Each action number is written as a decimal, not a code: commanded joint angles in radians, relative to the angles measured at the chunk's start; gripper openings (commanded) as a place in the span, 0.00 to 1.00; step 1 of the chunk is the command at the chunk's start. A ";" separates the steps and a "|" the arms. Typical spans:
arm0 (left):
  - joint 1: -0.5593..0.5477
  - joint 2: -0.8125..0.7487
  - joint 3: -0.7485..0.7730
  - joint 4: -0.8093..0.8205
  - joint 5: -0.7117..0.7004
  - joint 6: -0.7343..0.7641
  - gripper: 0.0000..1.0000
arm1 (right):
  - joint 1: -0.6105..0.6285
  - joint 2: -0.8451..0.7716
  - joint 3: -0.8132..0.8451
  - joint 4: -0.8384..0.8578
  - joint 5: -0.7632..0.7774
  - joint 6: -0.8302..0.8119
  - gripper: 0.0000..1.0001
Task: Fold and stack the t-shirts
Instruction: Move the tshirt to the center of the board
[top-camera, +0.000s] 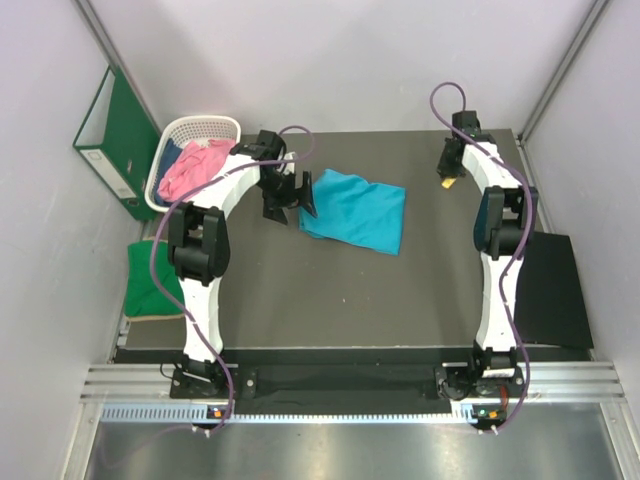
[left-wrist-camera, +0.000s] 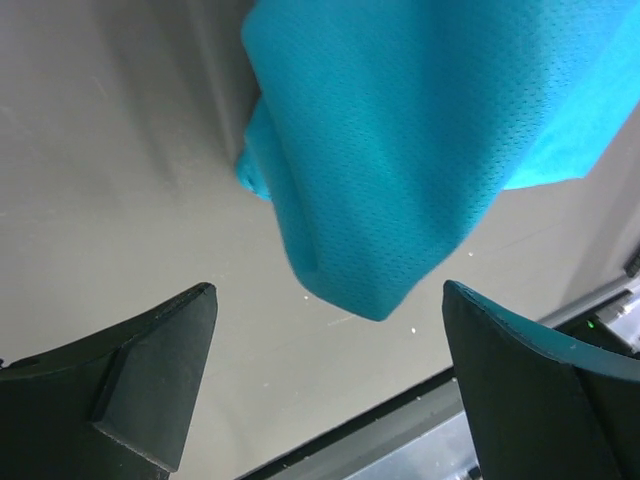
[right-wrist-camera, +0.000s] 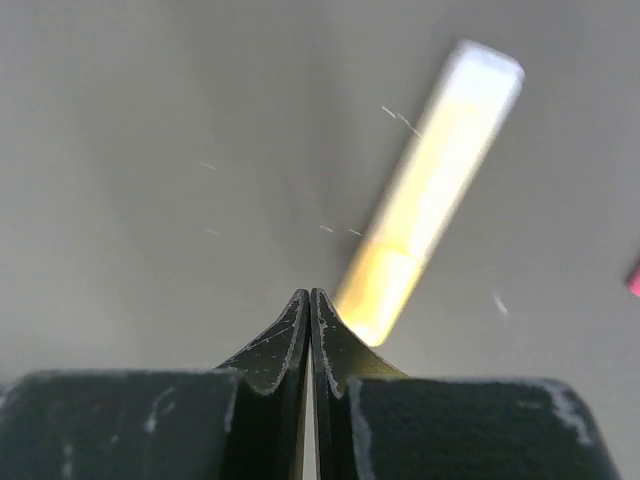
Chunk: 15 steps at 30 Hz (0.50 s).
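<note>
arms (top-camera: 203, 300): white links, black joints | cables (top-camera: 433, 102): purple — looped | claws (left-wrist-camera: 328, 288): black wedge fingers (right-wrist-camera: 270, 355) — scuffed

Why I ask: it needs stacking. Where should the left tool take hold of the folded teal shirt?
Probably the folded corner nearest the left tool, approached low from the teal shirt's left edge. That corner points between the open jaws and the layers lie together there, so one pinch should catch them all.
</note>
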 joint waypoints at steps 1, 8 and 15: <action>0.002 -0.006 0.042 -0.025 -0.044 0.019 0.99 | -0.048 -0.028 -0.045 -0.024 0.078 -0.030 0.00; 0.001 -0.016 0.005 0.002 -0.035 -0.010 0.99 | -0.091 -0.066 -0.076 -0.033 0.138 -0.070 0.00; 0.002 -0.036 0.002 0.010 -0.038 -0.014 0.99 | -0.127 -0.102 -0.114 -0.027 0.127 -0.108 0.00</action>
